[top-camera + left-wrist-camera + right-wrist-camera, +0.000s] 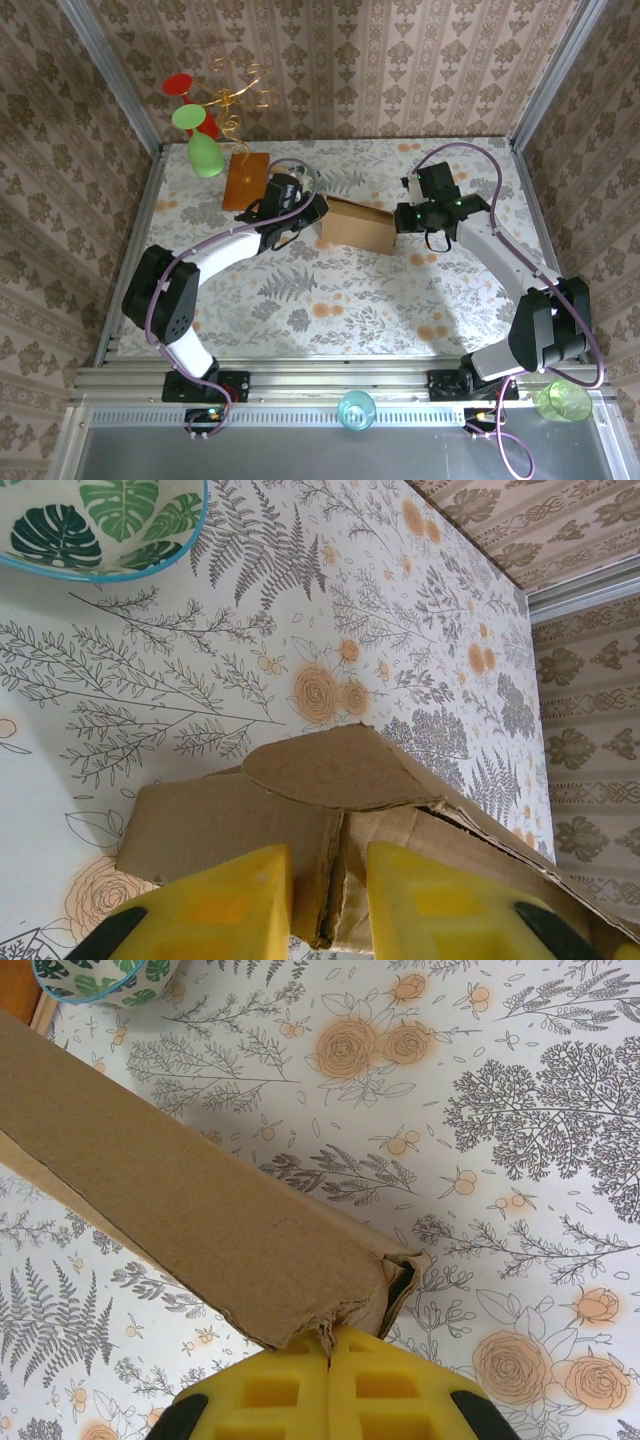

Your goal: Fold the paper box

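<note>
The plain light-brown cardboard paper box (355,225) lies mid-table, with open floral tablecloth (350,300) on its near side. The left gripper (330,880), narrow, is part open at its left end. The right gripper (328,1360), pads pressed together, pinches its right corner edge. A glossy orange wooden board (245,180) and leaf-patterned bowl (100,530) sit far-left, near the wallpapered back wall (350,70).

Bowl (100,525) — behind, left of paper box (330,780).
</note>
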Available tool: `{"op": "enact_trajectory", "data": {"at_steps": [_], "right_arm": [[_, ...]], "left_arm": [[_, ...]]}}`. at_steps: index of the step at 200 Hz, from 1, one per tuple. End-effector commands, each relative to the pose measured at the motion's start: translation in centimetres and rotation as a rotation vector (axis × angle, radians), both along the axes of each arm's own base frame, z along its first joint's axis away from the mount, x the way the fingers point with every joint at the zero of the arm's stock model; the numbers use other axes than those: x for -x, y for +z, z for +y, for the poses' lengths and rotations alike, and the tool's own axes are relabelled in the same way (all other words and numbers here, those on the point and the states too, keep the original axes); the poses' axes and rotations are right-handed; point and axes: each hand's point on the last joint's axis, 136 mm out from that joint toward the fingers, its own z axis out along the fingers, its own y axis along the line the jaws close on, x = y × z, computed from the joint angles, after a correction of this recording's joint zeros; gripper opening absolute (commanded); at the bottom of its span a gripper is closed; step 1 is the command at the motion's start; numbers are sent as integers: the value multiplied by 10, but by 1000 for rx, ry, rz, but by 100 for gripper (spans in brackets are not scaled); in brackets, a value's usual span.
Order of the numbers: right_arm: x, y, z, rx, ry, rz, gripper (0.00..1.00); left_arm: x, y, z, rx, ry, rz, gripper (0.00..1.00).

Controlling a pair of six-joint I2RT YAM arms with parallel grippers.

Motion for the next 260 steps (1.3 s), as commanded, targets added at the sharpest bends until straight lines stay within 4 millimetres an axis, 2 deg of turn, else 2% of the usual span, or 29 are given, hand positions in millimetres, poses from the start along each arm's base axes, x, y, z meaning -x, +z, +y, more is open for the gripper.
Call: {"op": "enact_trajectory", "data": {"at_steps": [1,40,74,121,158,183,205,233,260], "right_arm": [[19,-20,6,-4,73,67,0],[22,-27,1,7,88,75,0],[22,-25,-5,7,93,67,0],[24,-24,-5,-9,104,68,0],[24,-25,-5,-12,103,68,0],[22,-23,-5,-14,101,67,0],[21,-21,-4,-15,103,65,0],[20,-21,-3,-18,106,72,0],[20,-19,-3,-19,107,72,0]], "left_arm": [[29,8,-20,14,-121,39,27],[30,10,-18,9,-126,38,28],[31,9,-17,3,-128,41,28],[35,23,-13,-33,-155,4,35],[47,38,2,-81,-195,-30,40],[51,48,23,-156,-239,-66,41],[47,55,35,-232,-355,-117,41],[51,43,37,-345,-594,-124,42],[52,45,29,-402,-758,-195,44]]}}
